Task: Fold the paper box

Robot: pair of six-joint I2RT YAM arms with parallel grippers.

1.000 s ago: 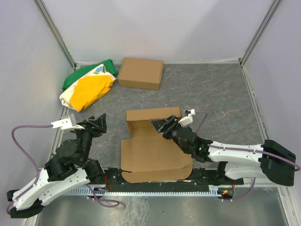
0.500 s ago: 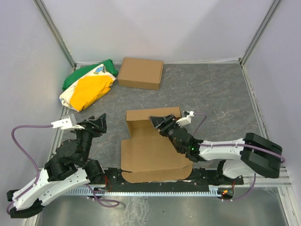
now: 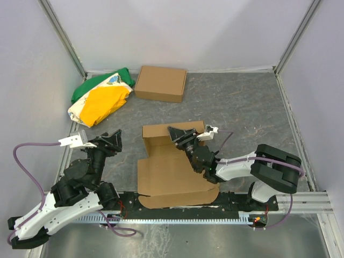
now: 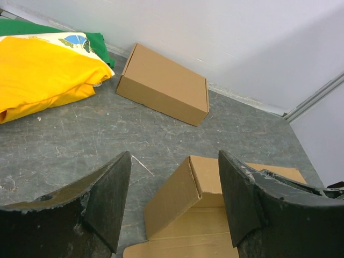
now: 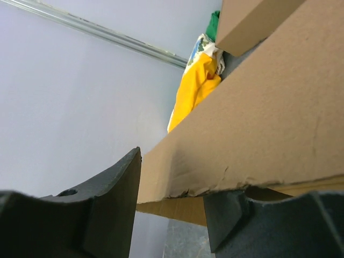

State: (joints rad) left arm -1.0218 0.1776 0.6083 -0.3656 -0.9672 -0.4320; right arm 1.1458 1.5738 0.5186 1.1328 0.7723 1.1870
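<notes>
Right wrist shows right tool (image 5: 172,180) part-open astride the paper box (image 5: 269,123) wall; left tool (image 4: 174,158) wide, empty.

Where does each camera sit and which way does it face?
Top external: fixed above and behind the arms, looking down on the table; both arms, left hand and right hand show.
Left wrist: on the left arm, facing the far wall past the paper box; its own fingers frame the view.
Right wrist: on the right arm, tight against the paper box's raised wall; its fingers straddle it.
Shared: all three show the paper box and the bag.
</notes>
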